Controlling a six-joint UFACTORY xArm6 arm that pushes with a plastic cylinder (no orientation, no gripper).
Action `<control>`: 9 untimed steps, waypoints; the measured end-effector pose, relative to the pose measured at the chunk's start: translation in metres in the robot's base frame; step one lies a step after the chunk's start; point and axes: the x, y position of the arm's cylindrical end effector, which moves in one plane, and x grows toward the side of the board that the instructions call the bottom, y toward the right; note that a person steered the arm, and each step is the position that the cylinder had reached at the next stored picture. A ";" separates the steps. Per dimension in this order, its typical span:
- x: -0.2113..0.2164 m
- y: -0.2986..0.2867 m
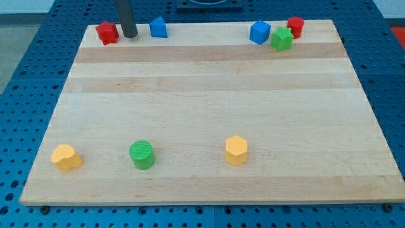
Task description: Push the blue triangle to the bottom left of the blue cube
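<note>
Claw is the wrong word for what I'm driving: no claw shows anywhere, so there is nothing to open, close or grip with, only a straight dark rod whose end, my tip (130, 35), rests on the table (202, 114) near the view's top left. It stands between the red block (107, 32) on its left and the blue triangle (158, 28) on its right, near the triangle but apart from it as far as I can tell. The blue cube (259, 31) sits well apart toward the view's top right, with a green block (282, 38) touching or just beside its right and a red cylinder (295, 26) behind that. My tip is already on the correct side for a rightward shove, I judge. To do it well, I should meet the triangle's left face squarely, a touch above its centre, so it slides right and slightly toward the view's bottom, stopping just short of the cube's lower left corner without nudging the cube. Off-centre contact would likely spin it away. Two yellow blocks (66, 157) (236, 150) and a green cylinder (142, 154) lie far off.
</note>
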 end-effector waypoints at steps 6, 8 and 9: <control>0.000 0.058; 0.002 0.147; 0.026 0.179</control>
